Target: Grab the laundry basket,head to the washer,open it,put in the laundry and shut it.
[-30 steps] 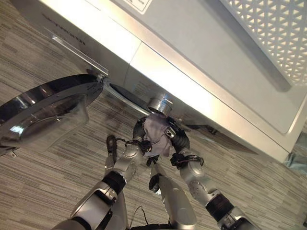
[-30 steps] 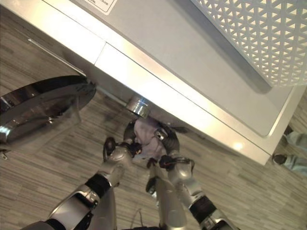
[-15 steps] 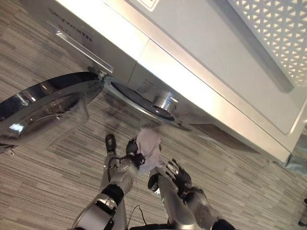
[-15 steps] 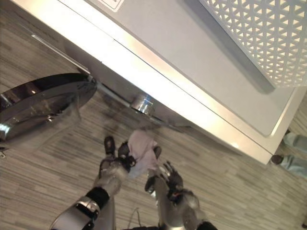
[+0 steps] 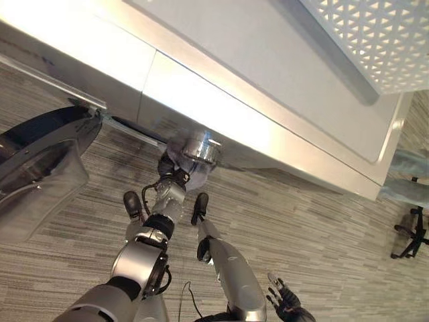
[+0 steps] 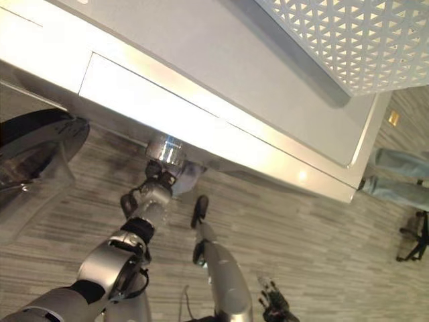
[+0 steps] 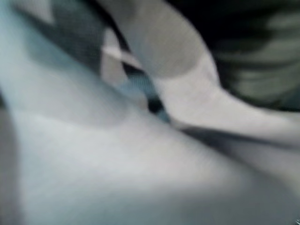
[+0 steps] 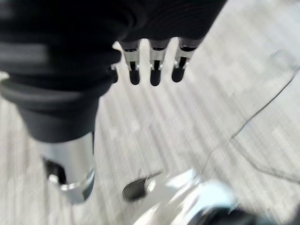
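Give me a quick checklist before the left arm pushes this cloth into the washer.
1. Round glass washer door swung open: ok.
2. Pale lilac cloth at the drum opening under the silver washer front: ok.
3. Left hand grip on the cloth: fingers closed, ok.
4. Right hand away from the opening, fingers straight, holding nothing: ok.
5. White lattice laundry basket resting on the washer top: ok.
6. Cloth fully inside drum: cannot tell.

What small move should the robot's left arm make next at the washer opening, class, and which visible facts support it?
Probably push a little further in, then let go. The left hand is at the washer opening with the pale cloth bunched at the rim, the door stands open, and the right hand hangs low, fingers straight.
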